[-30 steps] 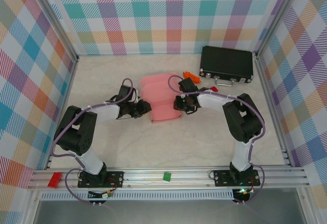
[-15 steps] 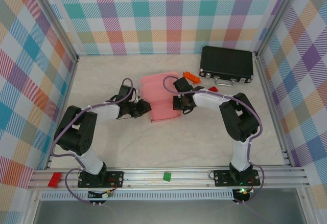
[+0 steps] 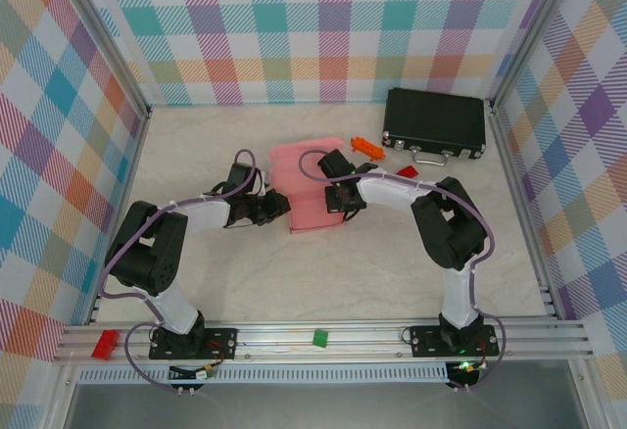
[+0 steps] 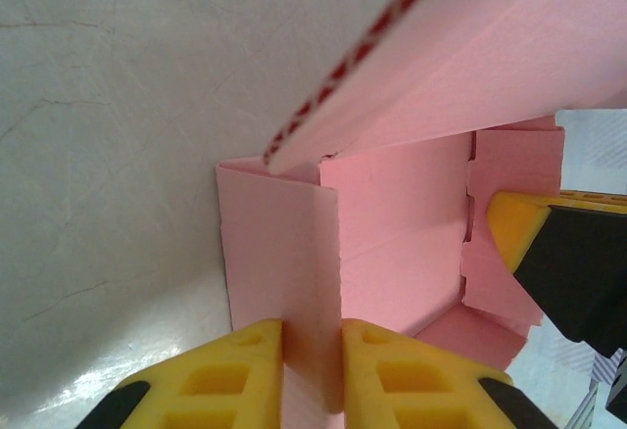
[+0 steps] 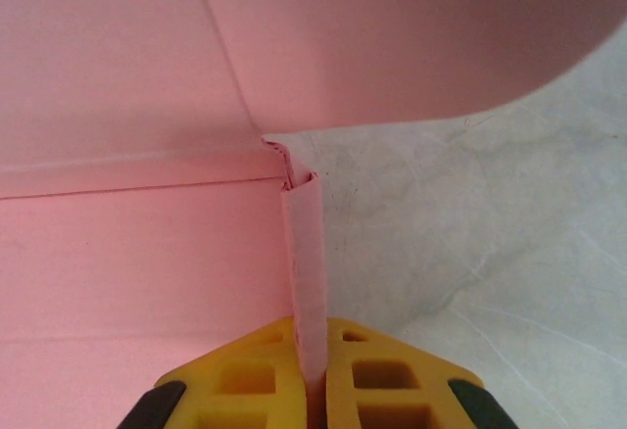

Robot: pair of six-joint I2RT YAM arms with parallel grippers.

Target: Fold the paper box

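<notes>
Two sets of fingers hold the paper box (image 3: 312, 189) from opposite sides near the middle of the tabletop (image 3: 343, 272), well apart from the black case (image 3: 434, 122) at the far right. The left fingers (image 4: 257, 362) are clenched on an upright side wall of the pink card, which runs straight out from between their yellow pads to a folded corner. The right fingers (image 5: 272, 362) are clenched in the same way on a thin upright flap at the box's other side, where it meets a crease beside the flat base. The base lies on the tabletop between them, and a wide panel curves up and over at the far end, not yet folded down. The two grips seem meant to keep both side walls standing square to the base, so the tray shape holds while the loose panel and its tabs are brought in. Since the card is thin, squeezing or pulling unevenly would probably buckle a wall rather than crease it cleanly.
</notes>
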